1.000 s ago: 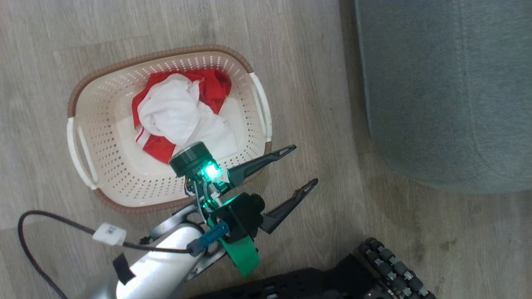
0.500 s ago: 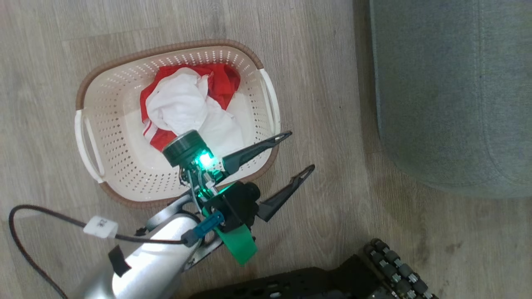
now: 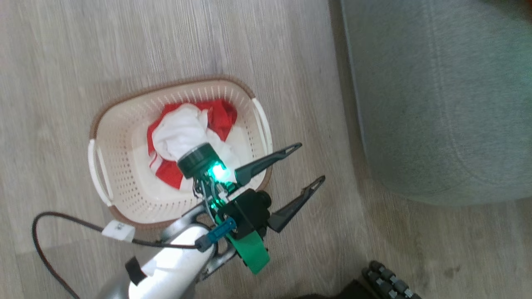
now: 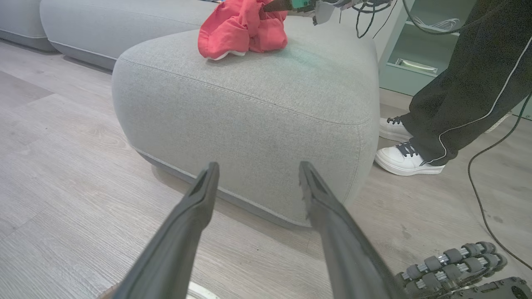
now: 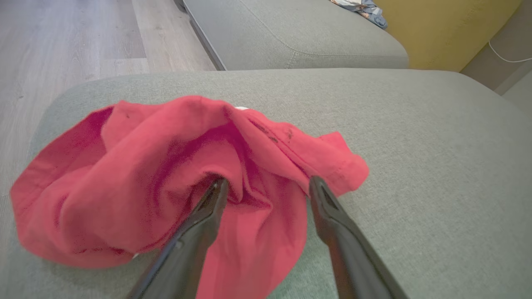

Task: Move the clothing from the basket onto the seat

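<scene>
Now | right pincer (image 5: 267,180) just released, spread | red garment (image 5: 124,174) lies beneath it on seat (image 5: 415,145) | more clothing (image 3: 183,133) in basket (image 3: 120,158) beside spread, empty left pincer (image 3: 310,162)

left gripper (image 4: 257,166) jaws wide, empty, low over floor (image 4: 62,187) | seat (image 4: 249,108) dead ahead | red clothing (image 4: 241,31) on its top, far side | person's white shoes (image 4: 409,160) beside seat, right

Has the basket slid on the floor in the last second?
No. The basket keeps the same gap to the seat's near corner; the whole head view shifted, so the camera moved.
</scene>
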